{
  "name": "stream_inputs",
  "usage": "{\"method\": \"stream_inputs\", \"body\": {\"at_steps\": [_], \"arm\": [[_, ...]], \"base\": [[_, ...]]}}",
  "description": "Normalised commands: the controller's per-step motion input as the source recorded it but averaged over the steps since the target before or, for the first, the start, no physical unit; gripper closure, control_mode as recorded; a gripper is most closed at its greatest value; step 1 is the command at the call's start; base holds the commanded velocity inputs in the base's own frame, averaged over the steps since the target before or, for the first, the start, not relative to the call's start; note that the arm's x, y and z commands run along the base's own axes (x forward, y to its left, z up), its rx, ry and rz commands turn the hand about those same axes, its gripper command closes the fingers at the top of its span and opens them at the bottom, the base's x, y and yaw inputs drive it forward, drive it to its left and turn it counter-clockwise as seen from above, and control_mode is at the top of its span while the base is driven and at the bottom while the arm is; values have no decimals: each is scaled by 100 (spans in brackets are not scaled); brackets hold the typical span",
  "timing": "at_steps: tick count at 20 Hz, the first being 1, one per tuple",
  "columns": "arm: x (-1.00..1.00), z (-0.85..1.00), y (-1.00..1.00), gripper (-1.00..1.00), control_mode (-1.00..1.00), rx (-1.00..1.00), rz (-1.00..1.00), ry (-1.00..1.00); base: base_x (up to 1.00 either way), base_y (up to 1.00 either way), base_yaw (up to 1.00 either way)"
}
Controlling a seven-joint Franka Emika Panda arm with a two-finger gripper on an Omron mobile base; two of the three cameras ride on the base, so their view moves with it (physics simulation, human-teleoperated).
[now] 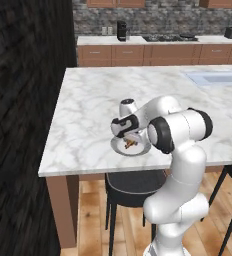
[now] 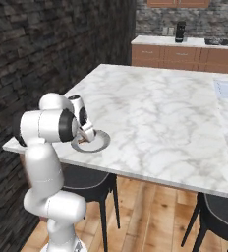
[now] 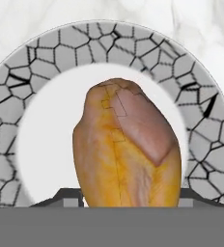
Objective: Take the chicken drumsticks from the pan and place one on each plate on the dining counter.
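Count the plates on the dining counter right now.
1. One plate sits near the front edge of the dining counter, right under the gripper, with a drumstick over it. Others may lie outside these views.

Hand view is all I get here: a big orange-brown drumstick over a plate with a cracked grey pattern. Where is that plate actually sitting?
Observer: The plate sits on the dining counter, close to its near edge, as the left base view shows.
Operator: Anything under that edge?
Observer: A dark stool stands tucked under the counter right below the plate.
Operator: Is there more on that counter?
Observer: Farther along, a sink is set into the marble top.
Operator: And where is the drumstick relative to the hand?
Observer: The gripper hangs just above the plate with the drumstick at its fingertips.
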Motion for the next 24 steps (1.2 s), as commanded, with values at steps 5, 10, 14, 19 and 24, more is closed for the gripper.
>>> {"method": "stream_inputs", "body": {"at_steps": [5, 10, 14, 19, 24], "arm": [[19, -24, 0, 100, -100, 0, 0, 4], [6, -8, 0, -100, -100, 0, 0, 3], [0, 2, 0, -100, -100, 0, 0, 1], [-4, 12, -6, -100, -100, 0, 0, 0], [-30, 46, -10, -100, -100, 0, 1, -8]], "base": [[0, 0, 0], [0, 0, 0], [0, 0, 0], [0, 0, 0], [0, 0, 0]]}}
